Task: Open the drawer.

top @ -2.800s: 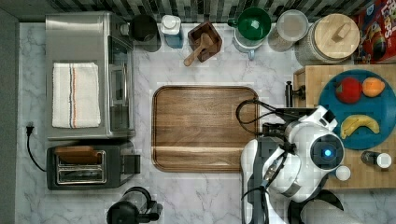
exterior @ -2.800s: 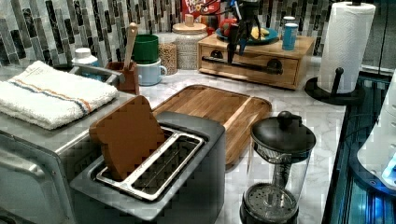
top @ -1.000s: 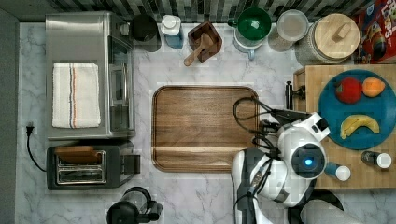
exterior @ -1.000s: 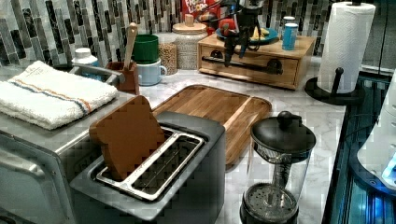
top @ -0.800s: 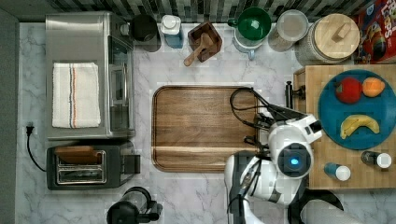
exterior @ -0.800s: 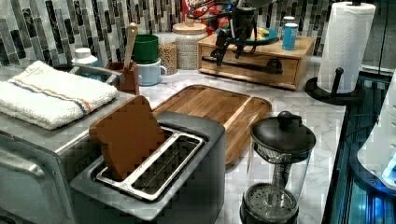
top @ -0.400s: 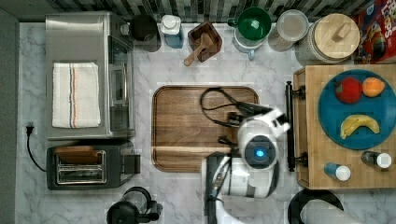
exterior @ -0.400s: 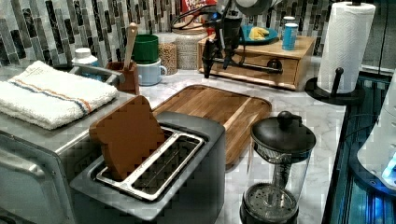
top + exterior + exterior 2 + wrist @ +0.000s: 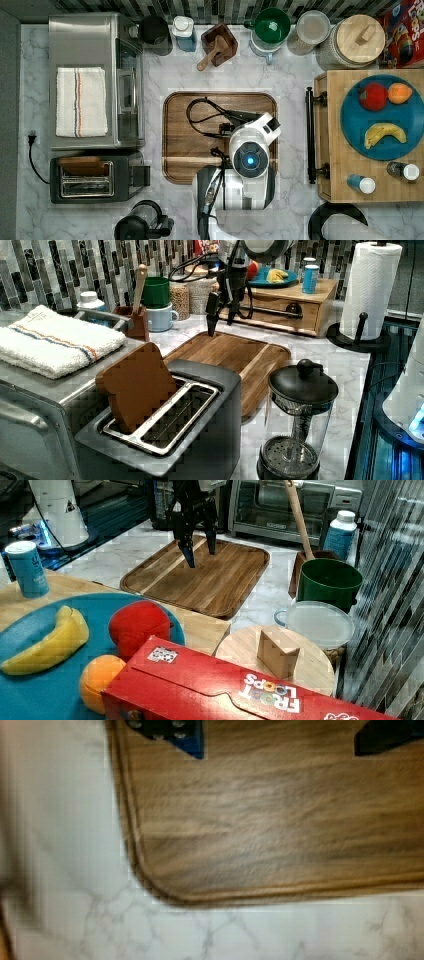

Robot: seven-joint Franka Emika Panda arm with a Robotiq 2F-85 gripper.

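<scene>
The light butcher-block wooden drawer unit [image 9: 372,135] stands at the top view's right on the white marbled desk [image 9: 295,75], its thin black bar handle [image 9: 310,135] untouched. The black pincer [image 9: 199,545] hangs spread and empty over the dark brown rounded wooden tray [image 9: 190,150], well apart, evidently unaligned. The drawer front's seam is hard to make out.

Kitchen: toaster [image 9: 95,178], oven [image 9: 95,80], marble counter [image 9: 290,75].

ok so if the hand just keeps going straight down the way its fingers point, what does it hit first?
Most likely the wooden tray: the hand hangs open, fingers pointing down over it, nothing between. It is well clear of the drawer.
</scene>
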